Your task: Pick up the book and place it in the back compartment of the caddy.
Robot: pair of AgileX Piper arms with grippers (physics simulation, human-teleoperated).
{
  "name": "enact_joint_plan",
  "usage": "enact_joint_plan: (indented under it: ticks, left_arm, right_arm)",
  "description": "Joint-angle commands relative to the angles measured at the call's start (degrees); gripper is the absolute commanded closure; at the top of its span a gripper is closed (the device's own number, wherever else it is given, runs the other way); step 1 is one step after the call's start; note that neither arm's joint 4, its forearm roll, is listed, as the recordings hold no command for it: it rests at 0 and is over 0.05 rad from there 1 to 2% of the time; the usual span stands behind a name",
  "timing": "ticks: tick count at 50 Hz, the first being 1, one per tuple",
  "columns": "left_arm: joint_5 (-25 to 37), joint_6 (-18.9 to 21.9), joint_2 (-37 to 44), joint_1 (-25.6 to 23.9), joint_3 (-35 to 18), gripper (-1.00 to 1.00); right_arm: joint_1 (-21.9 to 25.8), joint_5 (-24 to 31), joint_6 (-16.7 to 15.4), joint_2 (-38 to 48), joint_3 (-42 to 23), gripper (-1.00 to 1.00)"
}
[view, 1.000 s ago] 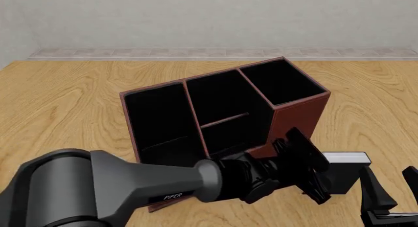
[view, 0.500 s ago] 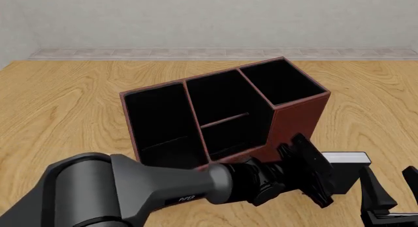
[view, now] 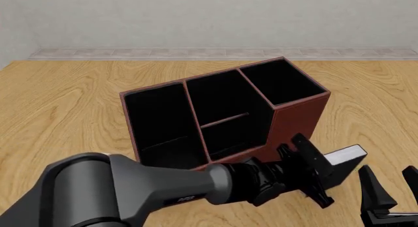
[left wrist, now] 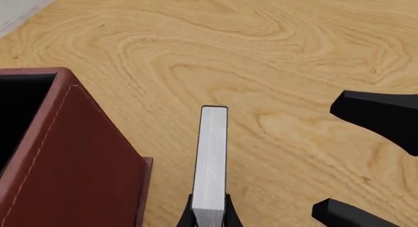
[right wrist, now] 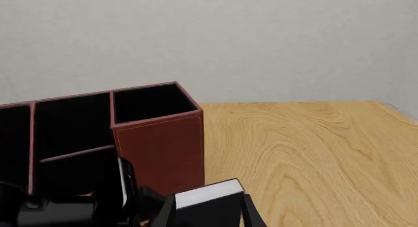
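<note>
The black book (view: 344,161) with white page edges is tilted, one end raised, just right of the caddy (view: 297,114). My left gripper (view: 314,177) is shut on it; in the left wrist view the fingertips (left wrist: 189,218) pinch the white page edge of the book (left wrist: 212,158). The book also shows in the right wrist view (right wrist: 207,193). The reddish-brown caddy has black-lined cells; its small low-walled front compartment (view: 228,135) faces me. My right gripper (view: 392,190) is open and empty, just right of the book.
The caddy's tall corner (left wrist: 72,148) stands close beside the held book. The caddy shows in the right wrist view (right wrist: 156,139). The right gripper's fingers (left wrist: 382,117) cross the left wrist view. Wooden table (view: 65,104) surrounds the caddy, with a wall behind.
The left gripper has closed on the book and tipped it: its white edge lay level before and now slants upward on the right. The right gripper has barely moved.
</note>
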Motion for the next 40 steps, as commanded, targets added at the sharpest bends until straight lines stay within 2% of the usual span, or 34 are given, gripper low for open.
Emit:
enact_joint_plan:
  ticks: [1,28,40]
  left_arm:
    - [-0.6,2.23,-2.31,0.81,1.14,1.0]
    - [-4.81,1.43,-10.83,0.85,10.77,1.0]
    - [-6.04,2.54,-13.04,0.76,13.71,1.0]
  right_arm:
    - [0.0,-0.03,0.02,0.04,-0.01,-1.0]
    - [0.01,0.34,-0.01,-0.33,-0.01,-1.0]
    - [-0.01,0.34,0.02,-0.33,-0.01,-1.0]
